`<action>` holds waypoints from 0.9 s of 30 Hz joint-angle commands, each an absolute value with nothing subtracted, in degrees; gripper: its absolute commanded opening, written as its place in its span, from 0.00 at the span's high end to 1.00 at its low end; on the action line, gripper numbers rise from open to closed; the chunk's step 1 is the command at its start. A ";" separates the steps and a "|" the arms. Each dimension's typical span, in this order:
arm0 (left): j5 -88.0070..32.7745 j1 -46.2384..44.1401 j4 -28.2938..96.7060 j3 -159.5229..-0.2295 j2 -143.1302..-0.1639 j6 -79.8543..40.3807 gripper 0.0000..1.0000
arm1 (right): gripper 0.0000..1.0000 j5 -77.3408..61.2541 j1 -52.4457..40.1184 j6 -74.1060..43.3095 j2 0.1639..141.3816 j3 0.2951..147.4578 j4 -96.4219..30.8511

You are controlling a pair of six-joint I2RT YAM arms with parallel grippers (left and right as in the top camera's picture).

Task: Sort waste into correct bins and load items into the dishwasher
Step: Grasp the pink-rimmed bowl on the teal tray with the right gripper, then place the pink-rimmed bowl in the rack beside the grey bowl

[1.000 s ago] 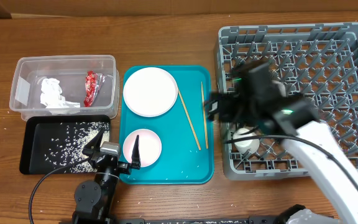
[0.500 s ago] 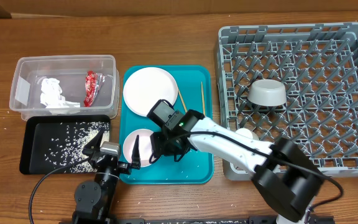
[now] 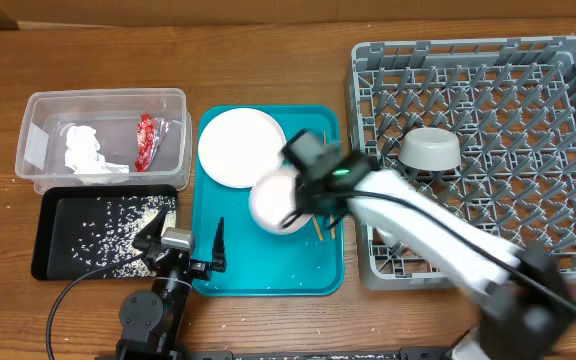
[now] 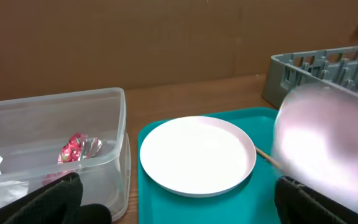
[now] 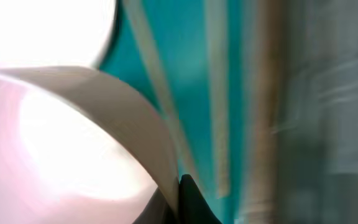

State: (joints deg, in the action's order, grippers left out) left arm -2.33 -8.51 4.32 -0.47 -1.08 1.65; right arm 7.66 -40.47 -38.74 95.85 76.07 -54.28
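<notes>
My right gripper point(image 3: 301, 197) point(image 5: 180, 186) is shut on the rim of the small pink bowl point(image 3: 276, 204) point(image 5: 61, 137), holding it tilted above the teal tray point(image 3: 268, 272). The bowl shows blurred at the right of the left wrist view point(image 4: 325, 143). The pale plate point(image 3: 240, 147) point(image 4: 197, 155) lies on the tray's far half, with two chopsticks point(image 3: 325, 141) point(image 5: 219, 93) beside it. A grey bowl point(image 3: 430, 149) sits upside down in the dishwasher rack point(image 3: 568, 100). My left gripper point(image 3: 183, 241) point(image 4: 179, 202) rests open at the tray's near left corner, holding nothing.
The clear tub point(image 3: 38, 150) holds the red wrapper point(image 3: 146, 140) point(image 4: 74, 148) and white napkin point(image 3: 85, 150). In front of it the black tray point(image 3: 53, 250) carries scattered rice grains point(image 3: 118, 225). A few grains lie on the teal tray. The right arm stretches across the rack's near left part.
My right gripper came from the rack to the tray, shut on the pink bowl and lifted it up and to the right. The left arm has stayed still.
</notes>
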 commanded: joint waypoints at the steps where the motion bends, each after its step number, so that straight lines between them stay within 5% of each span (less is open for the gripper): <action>1: -1.93 -8.23 4.43 -0.32 -0.80 1.19 0.00 | 0.96 42.06 -32.97 -38.61 82.48 77.01 -55.44; 6: -1.93 -8.23 4.43 -0.32 -0.80 1.19 0.00 | 0.96 61.21 -19.55 -38.61 80.09 77.01 -54.98; 14: -1.93 -8.23 4.43 -0.32 -0.80 1.19 0.00 | 0.96 63.86 -1.15 -38.00 88.40 76.99 -52.56; 27: -1.93 -8.23 4.43 -0.32 -0.80 1.19 0.00 | 0.96 72.07 3.31 -14.52 103.15 76.99 -36.53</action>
